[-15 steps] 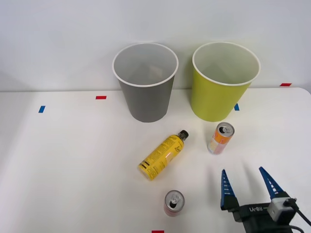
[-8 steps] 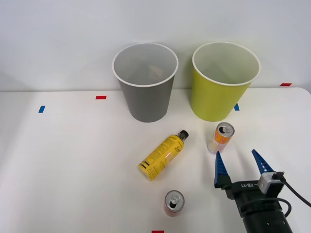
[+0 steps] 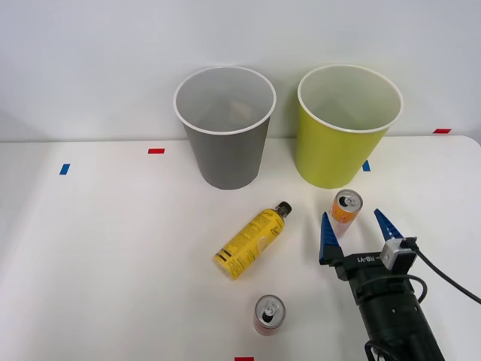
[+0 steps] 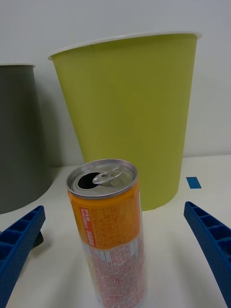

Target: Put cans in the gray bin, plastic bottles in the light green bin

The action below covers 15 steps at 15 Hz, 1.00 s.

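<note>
An orange, white and pink can [image 3: 346,210] [image 4: 111,231] stands upright on the table just in front of the light green bin [image 3: 340,147] [image 4: 130,110]. My right gripper [image 3: 356,226] [image 4: 115,269] is open and sits right in front of the can, one blue finger [image 3: 326,237] on each side of it, not touching. A red can [image 3: 268,314] stands upright near the table's front edge. The yellow plastic bottle [image 3: 251,241] with a black cap lies on its side mid-table. The gray bin [image 3: 225,143] [image 4: 19,144] stands left of the green one.
Small red tape marks [image 3: 155,151] and blue tape marks [image 3: 65,169] dot the white table [image 3: 113,248]. A white wall rises directly behind the bins. The table's left half is bare.
My right arm has moved forward toward the bins, bringing the open fingers from well short of the orange can up to either side of it. Cans and bottle stayed put.
</note>
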Each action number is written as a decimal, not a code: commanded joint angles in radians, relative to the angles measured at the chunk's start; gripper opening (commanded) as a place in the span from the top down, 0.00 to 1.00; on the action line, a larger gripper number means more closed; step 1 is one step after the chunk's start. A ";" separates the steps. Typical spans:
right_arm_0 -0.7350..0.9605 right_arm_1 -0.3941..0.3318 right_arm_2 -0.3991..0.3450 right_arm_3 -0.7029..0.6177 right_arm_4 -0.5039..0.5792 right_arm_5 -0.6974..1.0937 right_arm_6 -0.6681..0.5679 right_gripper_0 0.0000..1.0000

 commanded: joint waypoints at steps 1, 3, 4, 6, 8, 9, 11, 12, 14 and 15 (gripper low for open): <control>-0.035 0.006 0.000 0.001 0.006 0.046 0.000 0.00; -0.046 0.015 0.000 -0.001 0.009 0.064 0.006 0.00; -0.052 0.018 0.000 -0.001 0.012 0.076 0.009 0.00; -0.063 0.019 -0.005 -0.001 0.012 0.089 0.014 0.00; -0.066 0.021 -0.005 -0.001 0.012 0.105 0.019 0.00; -0.066 0.022 -0.006 0.001 0.012 0.115 0.022 0.00; -0.068 0.025 -0.003 0.001 0.014 0.116 0.023 0.00; -0.069 0.027 0.000 -0.001 0.014 0.124 0.025 0.00; -0.071 0.030 0.000 0.001 0.014 0.127 0.028 0.48; -0.071 0.035 -0.002 0.001 0.014 0.127 0.028 0.84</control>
